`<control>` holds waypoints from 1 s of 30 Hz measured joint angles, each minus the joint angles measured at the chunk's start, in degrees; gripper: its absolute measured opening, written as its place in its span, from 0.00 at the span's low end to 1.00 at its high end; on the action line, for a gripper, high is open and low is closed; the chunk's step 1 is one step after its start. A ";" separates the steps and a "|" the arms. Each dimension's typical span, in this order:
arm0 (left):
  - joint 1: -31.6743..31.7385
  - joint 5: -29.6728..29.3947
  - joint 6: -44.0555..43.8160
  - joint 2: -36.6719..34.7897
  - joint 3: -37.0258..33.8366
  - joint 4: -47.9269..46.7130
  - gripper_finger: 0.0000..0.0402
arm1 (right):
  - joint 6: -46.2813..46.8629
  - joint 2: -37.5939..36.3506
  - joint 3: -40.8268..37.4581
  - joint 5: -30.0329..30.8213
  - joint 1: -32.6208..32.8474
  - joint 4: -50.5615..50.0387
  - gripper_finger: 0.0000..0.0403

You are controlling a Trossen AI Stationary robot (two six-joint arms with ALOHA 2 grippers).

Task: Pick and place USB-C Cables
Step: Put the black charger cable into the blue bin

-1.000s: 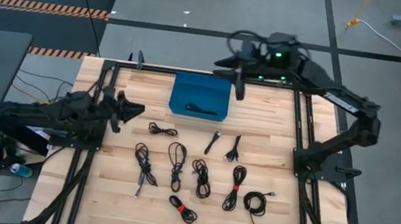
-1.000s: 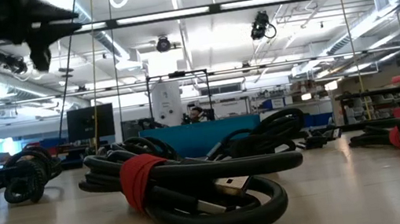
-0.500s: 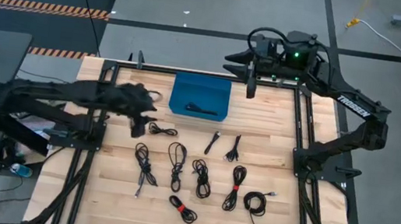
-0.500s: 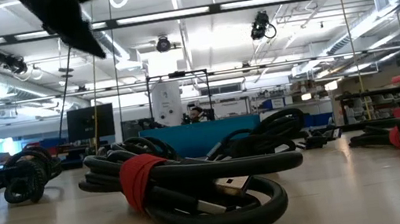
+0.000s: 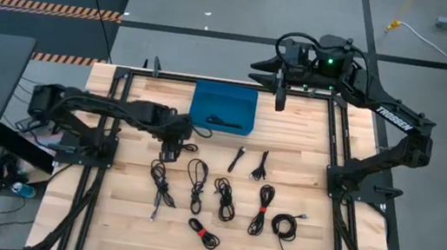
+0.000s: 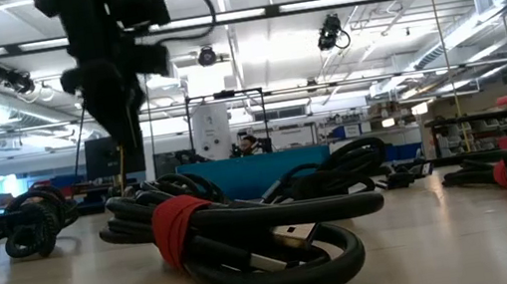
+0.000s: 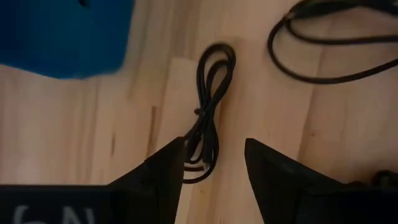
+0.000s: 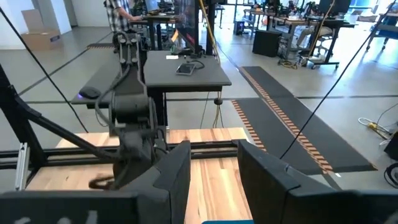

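Several black USB-C cables lie coiled on the wooden table (image 5: 124,207), two of them with red ties (image 5: 264,198), (image 6: 174,229). One cable (image 5: 224,122) lies in the blue bin (image 5: 210,99) at the far side. My left gripper (image 5: 171,146) points down, open, above the small folded cable (image 7: 211,106) just in front of the bin. In the left wrist view that cable's near end runs between my two fingers. In the low view the gripper (image 6: 124,131) hangs clear of the tabletop. My right gripper (image 5: 278,98) waits open, raised over the far edge.
The bin stands just beyond my left gripper, and a larger cable loop (image 7: 323,43) lies close beside the small one. The other cables spread in two rows toward the near edge (image 5: 204,234). Black frame rails (image 5: 103,169) run along both table sides. Desks show beyond the table (image 8: 180,71).
My left gripper has swung from the table's left side toward the middle, sunk a lot and tipped from level to pointing down, ending over the small cable near the bin. My right arm has risen slightly at the far edge. No cable has moved.
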 joint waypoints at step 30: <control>2.84 2.49 4.50 11.80 -5.44 10.11 0.44 | -1.49 0.02 0.00 -2.85 0.00 0.30 0.34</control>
